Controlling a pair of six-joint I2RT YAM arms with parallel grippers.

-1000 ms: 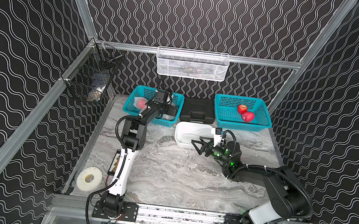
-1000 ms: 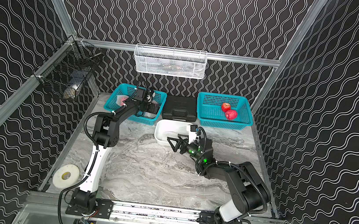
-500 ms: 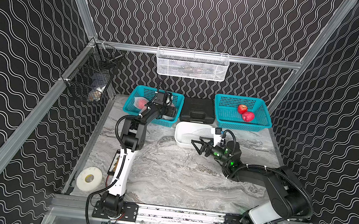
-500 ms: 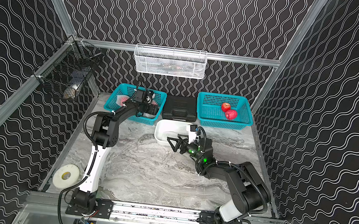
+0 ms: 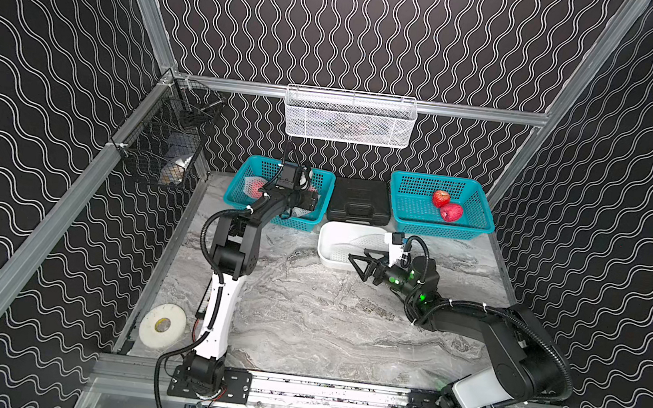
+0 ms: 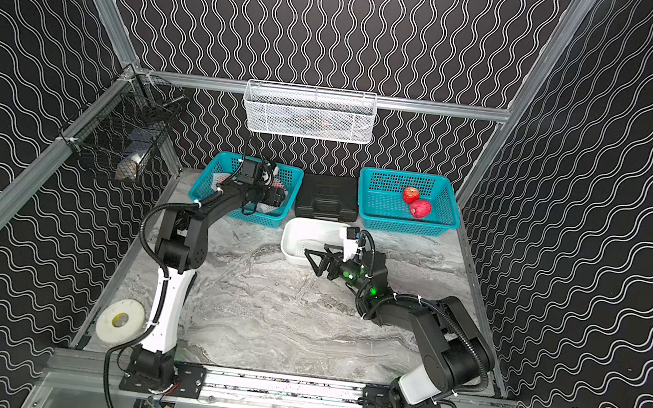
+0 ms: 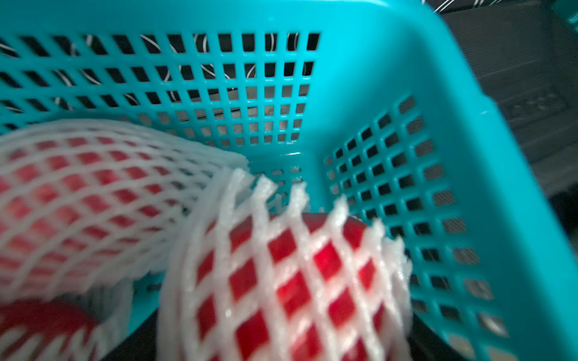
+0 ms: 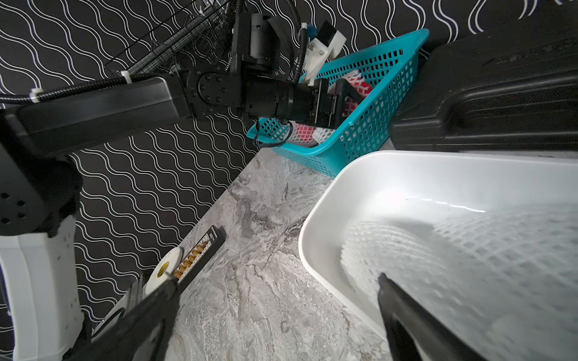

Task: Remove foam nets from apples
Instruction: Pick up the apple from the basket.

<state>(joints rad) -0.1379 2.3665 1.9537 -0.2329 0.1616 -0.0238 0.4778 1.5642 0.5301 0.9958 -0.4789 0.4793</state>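
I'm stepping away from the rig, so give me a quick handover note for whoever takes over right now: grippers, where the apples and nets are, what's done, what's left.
Left gripper: down in the left teal basket, at a netted apple; grip unclear.
Right gripper: open and empty, at the white tub.
Done: two bare apples in the right teal basket; loose foam nets in the tub.
Left: at least two other netted apples in the left basket need stripping.
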